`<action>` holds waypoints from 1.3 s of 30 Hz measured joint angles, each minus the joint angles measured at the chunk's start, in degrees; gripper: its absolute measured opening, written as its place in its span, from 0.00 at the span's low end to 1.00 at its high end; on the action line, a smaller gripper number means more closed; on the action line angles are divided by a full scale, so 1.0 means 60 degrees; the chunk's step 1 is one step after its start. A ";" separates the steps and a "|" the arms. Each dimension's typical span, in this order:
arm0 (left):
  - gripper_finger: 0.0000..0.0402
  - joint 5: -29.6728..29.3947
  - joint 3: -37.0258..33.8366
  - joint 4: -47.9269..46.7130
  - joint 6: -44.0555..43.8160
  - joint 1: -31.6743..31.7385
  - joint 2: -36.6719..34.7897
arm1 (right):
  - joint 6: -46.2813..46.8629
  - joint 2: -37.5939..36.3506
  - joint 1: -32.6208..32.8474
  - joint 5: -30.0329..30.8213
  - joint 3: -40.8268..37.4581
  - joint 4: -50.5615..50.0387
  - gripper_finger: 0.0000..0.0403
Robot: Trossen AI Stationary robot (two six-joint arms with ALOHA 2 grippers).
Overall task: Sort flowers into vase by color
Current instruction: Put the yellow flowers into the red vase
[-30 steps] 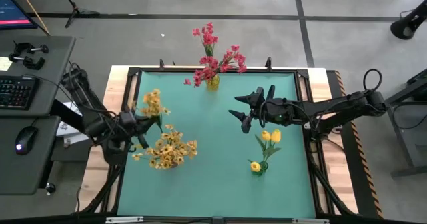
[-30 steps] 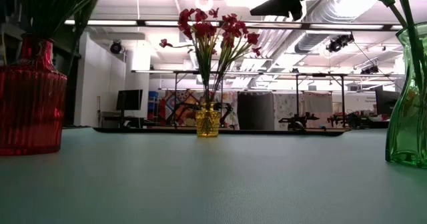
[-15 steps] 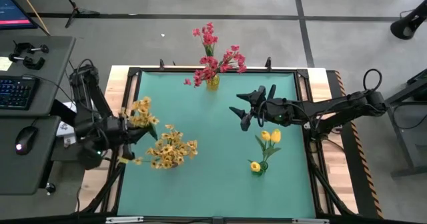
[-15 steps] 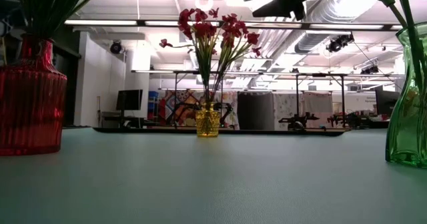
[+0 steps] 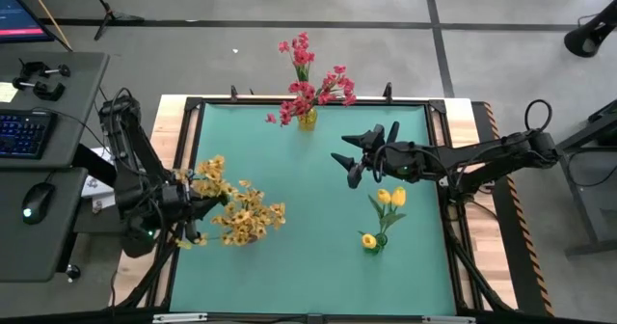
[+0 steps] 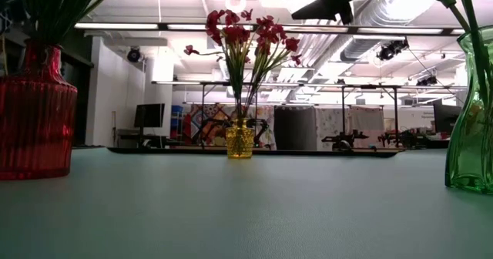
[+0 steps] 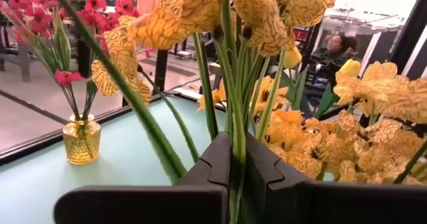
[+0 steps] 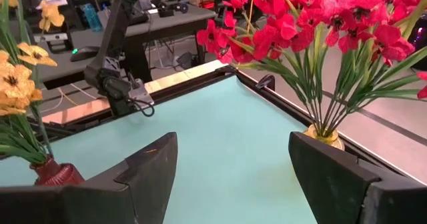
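3 vases stand on the green worktop (image 5: 308,266). At the top centre of the high view, right by the far edge, a small yellow glass vase (image 5: 307,120) holds the red-pink flowers (image 5: 310,85), whose sprays lean out beyond the frame. At the lower left, a red ribbed vase (image 6: 35,120) carries a spreading cluster of orange-yellow flowers (image 5: 249,216); from above, the blossoms hide the vase itself. At the lower right, a green glass vase (image 6: 470,128) holds yellow tulip-like buds (image 5: 390,198).

The left gripper (image 5: 183,201) sits at the left edge of the worktop, just beside the orange-yellow cluster. In the left wrist view its fingers (image 7: 213,167) are closed around the green stems of another orange-yellow spray (image 5: 210,173), whose blossoms lie close against those already in the red vase; whether the stem ends have reached the vase mouth is hard to judge, as the flowers cover it.

The right gripper (image 5: 359,160) hovers above the worktop right of centre, between the yellow vase and the tulip buds, its jaws spread wide and holding nothing.

The centre of the worktop and its near edge lie bare, giving open room between the 3 vases. The left edge is crowded by the left arm and its spray.
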 joint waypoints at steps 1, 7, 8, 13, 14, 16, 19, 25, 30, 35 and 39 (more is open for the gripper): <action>0.00 0.0002 -0.0006 0.0168 0.0225 0.0007 0.0002 | -0.0001 0.0000 0.0000 0.0000 0.0000 0.0047 0.68; 0.00 -0.0012 -0.0003 0.2239 0.2905 0.0079 -0.0302 | -0.0071 0.0000 0.0000 -0.0001 0.0000 0.0187 0.68; 0.00 -0.0008 -0.0003 0.2642 0.3374 0.0082 -0.0322 | -0.0076 0.0000 0.0000 0.0000 0.0000 0.0186 0.68; 0.00 -0.0008 -0.0002 0.4508 0.5339 0.0223 -0.0309 | -0.0192 0.0000 0.0000 0.0003 0.0000 0.0186 0.68; 0.00 0.0017 0.0003 0.4745 0.5538 0.0273 -0.0309 | -0.0247 0.0000 0.0000 0.0003 0.0000 0.0186 0.68; 0.00 0.0510 0.0005 0.4910 0.5730 0.0458 -0.0313 | -0.0261 0.0000 0.0000 0.0003 0.0000 0.0189 0.68; 0.00 0.2371 0.0001 0.5053 0.6043 0.1057 -0.0345 | -0.0386 0.0000 0.0000 0.0003 0.0000 0.0186 0.68; 0.00 0.3998 0.0001 0.5443 0.8544 0.2293 -0.1188 | -0.0583 0.0000 0.0000 0.0003 0.0000 0.0186 0.68; 0.00 0.4660 -0.0286 0.4755 0.8629 0.2527 -0.2516 | -0.0586 0.0000 0.0000 -0.0008 0.0000 0.0062 0.68; 0.00 0.5012 -0.1430 0.5263 0.8604 0.2497 -0.3407 | -0.0596 0.0000 0.0000 -0.0012 0.0000 -0.0153 0.68; 0.00 0.5521 -0.2484 0.6446 0.9038 0.2452 -0.3839 | -0.0572 0.0000 0.0000 -0.0019 0.0000 -0.0171 0.68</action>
